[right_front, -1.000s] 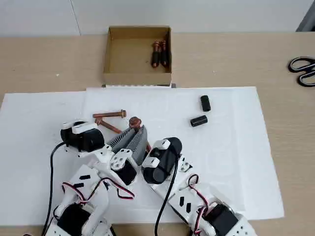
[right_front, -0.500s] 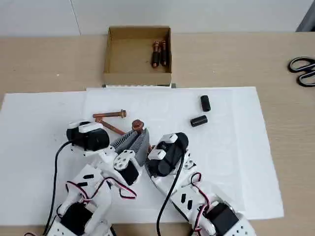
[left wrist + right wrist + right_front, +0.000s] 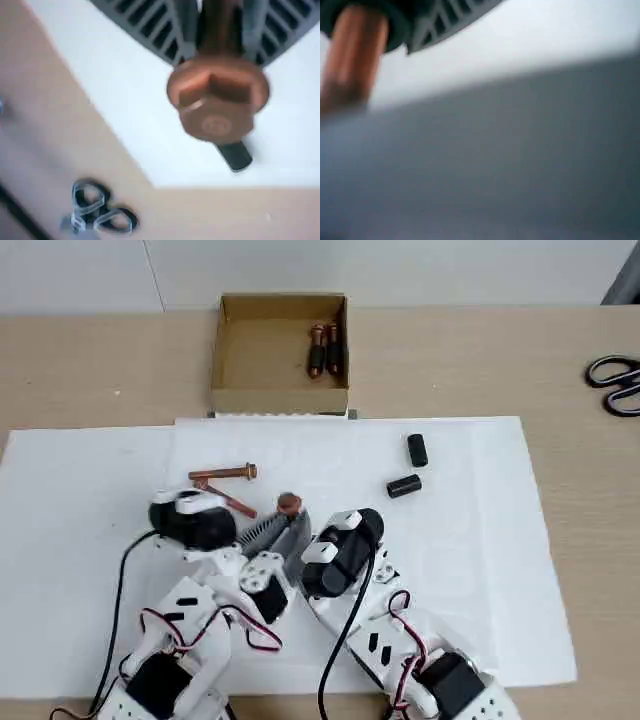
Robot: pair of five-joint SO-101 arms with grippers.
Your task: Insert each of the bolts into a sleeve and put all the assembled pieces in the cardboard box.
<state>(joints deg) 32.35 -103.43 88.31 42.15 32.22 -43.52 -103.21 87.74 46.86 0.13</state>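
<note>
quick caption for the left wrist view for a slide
Left claw shut on a copper bolt, head toward the camera, over white paper with a black sleeve; scissors on the table.

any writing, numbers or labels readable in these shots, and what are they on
No readable text in any view.
bolt head, held in the left end effector: a round stamped mark, too blurred to read.
arm shells: small black marks, too small to read.
cardboard box, white paper, scissors: no print visible.
</note>
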